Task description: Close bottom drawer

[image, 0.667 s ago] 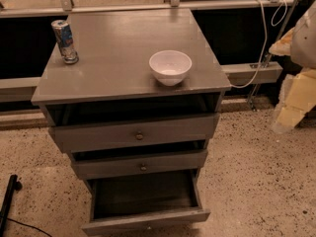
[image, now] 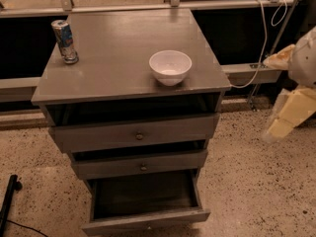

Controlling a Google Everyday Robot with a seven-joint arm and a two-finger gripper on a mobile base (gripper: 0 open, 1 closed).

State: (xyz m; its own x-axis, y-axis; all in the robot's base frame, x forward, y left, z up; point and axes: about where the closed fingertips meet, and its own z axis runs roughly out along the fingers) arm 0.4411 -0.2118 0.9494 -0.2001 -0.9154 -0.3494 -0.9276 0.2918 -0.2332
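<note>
The bottom drawer (image: 145,220) is the lowest and narrowest of three grey drawers in a small cabinet. It stands pulled far out toward me, showing its dark empty inside (image: 145,194). Its front reaches the lower edge of the view, and its knob is not clearly visible. The middle drawer (image: 140,166) and top drawer (image: 136,135) each stick out a little. My gripper (image: 284,120), cream-coloured, hangs at the right edge, well to the right of the cabinet and about level with the top drawer, touching nothing.
On the cabinet top (image: 113,58) stand a white bowl (image: 170,67) and a drink can (image: 64,41). A white cable (image: 259,48) hangs behind at the right. A black object (image: 7,201) lies on the speckled floor at the lower left.
</note>
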